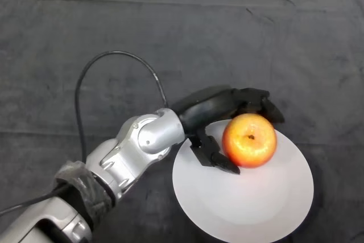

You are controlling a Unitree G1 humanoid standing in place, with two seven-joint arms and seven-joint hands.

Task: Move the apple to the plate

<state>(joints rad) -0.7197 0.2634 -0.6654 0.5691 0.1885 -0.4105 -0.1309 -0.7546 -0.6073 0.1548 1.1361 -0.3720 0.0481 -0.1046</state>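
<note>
A red and yellow apple (250, 140) sits over the upper middle part of a white plate (256, 203), stem hollow facing up. My left hand (219, 106) reaches in from the lower left and wraps the apple: the fingers (263, 102) curl round its far side and the thumb (216, 156) lies along its near left side, over the plate. Whether the apple rests on the plate or hangs just above it I cannot tell.
A dark cloth (170, 38) covers the whole table, with a few creases near the far right. The silver-grey forearm (136, 146) crosses the lower left of the view.
</note>
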